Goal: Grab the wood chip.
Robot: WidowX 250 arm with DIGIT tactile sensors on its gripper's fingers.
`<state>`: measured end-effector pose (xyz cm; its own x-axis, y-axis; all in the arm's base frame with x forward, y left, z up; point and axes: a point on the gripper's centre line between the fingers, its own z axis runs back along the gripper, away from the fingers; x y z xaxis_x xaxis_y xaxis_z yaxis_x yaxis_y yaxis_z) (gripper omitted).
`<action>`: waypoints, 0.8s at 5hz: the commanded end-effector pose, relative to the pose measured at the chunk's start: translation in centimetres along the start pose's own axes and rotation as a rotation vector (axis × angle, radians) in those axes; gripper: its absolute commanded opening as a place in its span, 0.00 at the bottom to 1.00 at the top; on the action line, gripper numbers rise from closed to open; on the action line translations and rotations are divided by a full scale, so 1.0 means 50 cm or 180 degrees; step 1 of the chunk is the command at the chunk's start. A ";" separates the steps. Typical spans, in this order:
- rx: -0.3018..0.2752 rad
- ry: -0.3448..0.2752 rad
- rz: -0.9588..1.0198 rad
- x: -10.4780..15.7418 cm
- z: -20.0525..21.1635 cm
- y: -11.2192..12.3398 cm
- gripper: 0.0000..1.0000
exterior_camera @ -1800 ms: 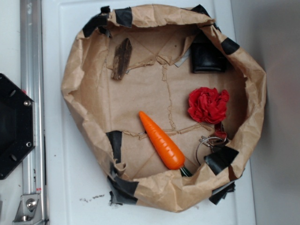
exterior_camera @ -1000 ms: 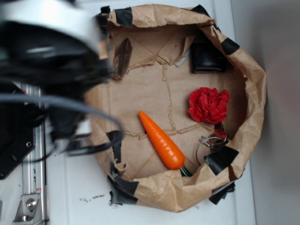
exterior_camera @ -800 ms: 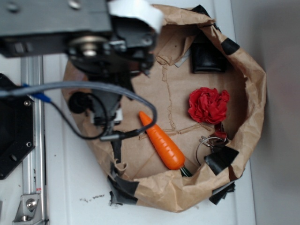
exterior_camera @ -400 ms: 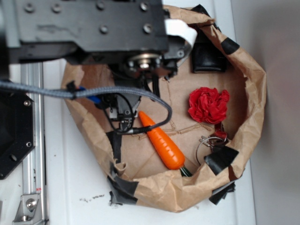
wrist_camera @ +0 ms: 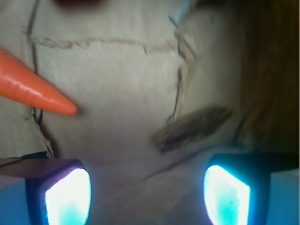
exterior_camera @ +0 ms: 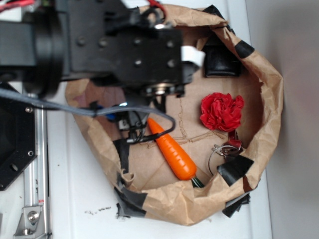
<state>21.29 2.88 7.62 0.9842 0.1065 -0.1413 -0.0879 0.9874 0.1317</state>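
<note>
The pincer [wrist_camera: 146, 197] hangs wide open above brown paper. The dark brown, flat wood chip [wrist_camera: 193, 128] lies just ahead (nearer its right finger [wrist_camera: 227, 194]), untouched.

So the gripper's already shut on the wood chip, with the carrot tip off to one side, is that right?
Not quite. In the wrist view the gripper is open and empty; the wood chip lies on the brown paper ahead of the fingertips, untouched. The carrot tip is indeed off to one side.
</note>
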 end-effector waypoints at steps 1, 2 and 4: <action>-0.0073 -0.0049 0.1516 -0.003 -0.031 0.032 1.00; 0.0002 -0.0044 0.1770 -0.005 -0.054 0.051 1.00; 0.0199 -0.0155 0.1997 -0.013 -0.074 0.087 1.00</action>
<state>20.00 6.76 4.36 0.7841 0.6206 0.0057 -0.6044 0.7614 0.2347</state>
